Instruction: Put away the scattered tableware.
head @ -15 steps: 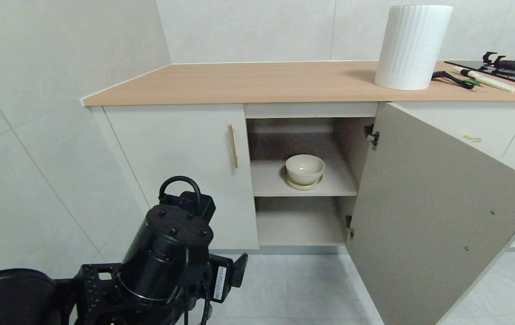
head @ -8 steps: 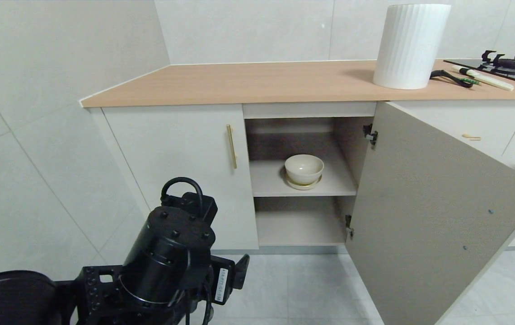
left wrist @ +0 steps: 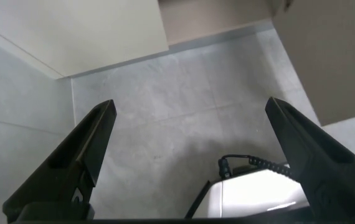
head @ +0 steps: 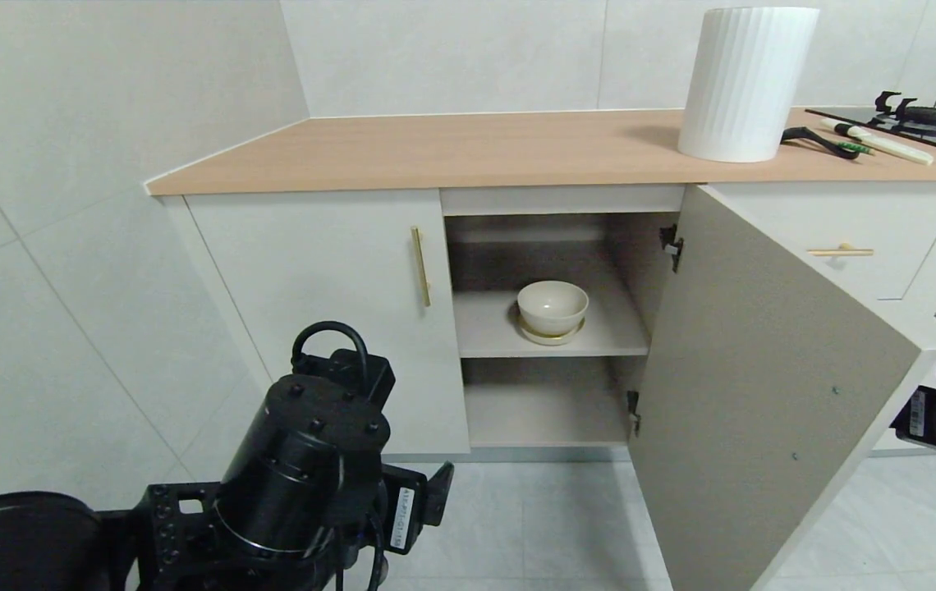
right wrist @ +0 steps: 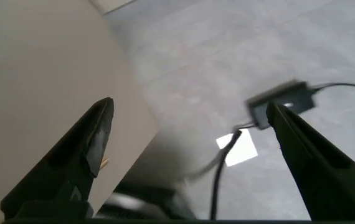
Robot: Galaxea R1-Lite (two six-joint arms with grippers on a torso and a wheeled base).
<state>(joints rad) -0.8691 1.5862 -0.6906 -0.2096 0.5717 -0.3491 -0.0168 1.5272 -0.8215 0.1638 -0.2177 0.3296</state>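
Jaws apart: left gripper point(left wrist: 190, 104), right gripper point(right wrist: 190, 106); bowl point(head: 552, 304) half-hides plate point(head: 551, 336).

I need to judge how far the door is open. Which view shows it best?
The head view: the whole door shows, swung wide on its hinges. The left wrist view catches a corner of it; the right wrist view, a plain stretch of its face.

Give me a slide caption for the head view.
Open cabinet door reveals a bowl on a plate on the upper shelf.
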